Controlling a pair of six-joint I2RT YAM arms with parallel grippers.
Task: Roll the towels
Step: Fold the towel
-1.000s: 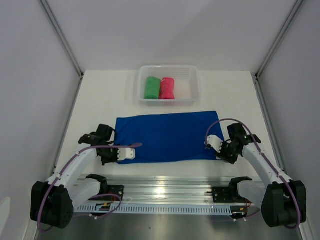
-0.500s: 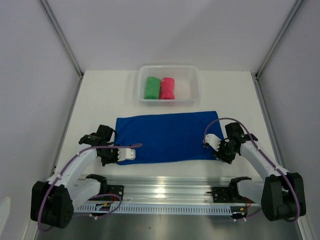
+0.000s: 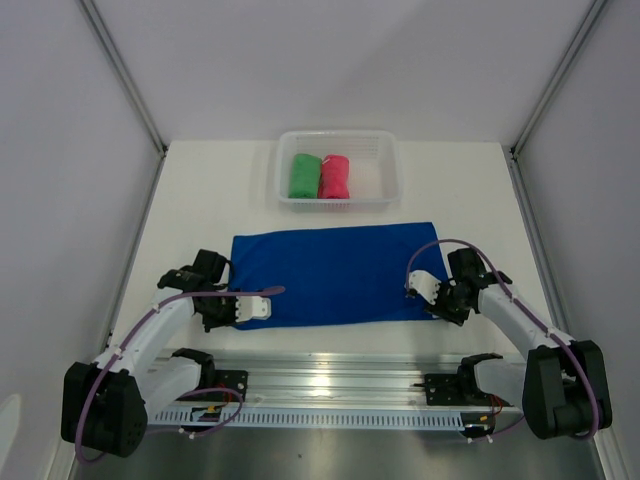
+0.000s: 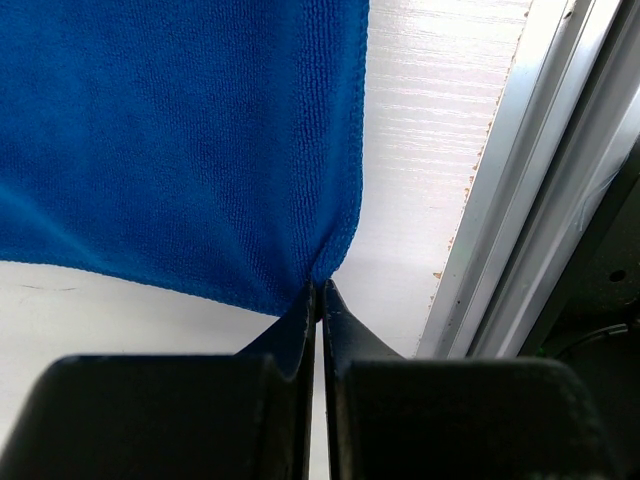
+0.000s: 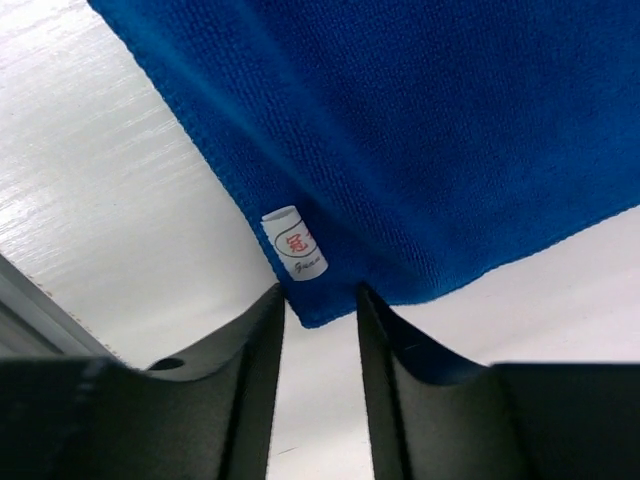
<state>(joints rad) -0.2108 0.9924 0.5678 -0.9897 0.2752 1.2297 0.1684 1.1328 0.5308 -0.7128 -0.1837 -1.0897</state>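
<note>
The royal blue towel lies flat across the middle of the table. My left gripper is shut on its near left corner; in the top view the left gripper sits at that corner. My right gripper is open, its fingers either side of the near right corner, beside the towel's white label; in the top view the right gripper is at that corner. The green towel and the pink-red towel lie rolled in the basket.
The white slotted basket stands at the back centre of the table. A metal rail runs along the near edge, seen close to the left gripper in the left wrist view. White walls close in both sides.
My right gripper has moved slightly left and forward, up to the blue towel's near right corner. The left arm and the towel have not moved.
</note>
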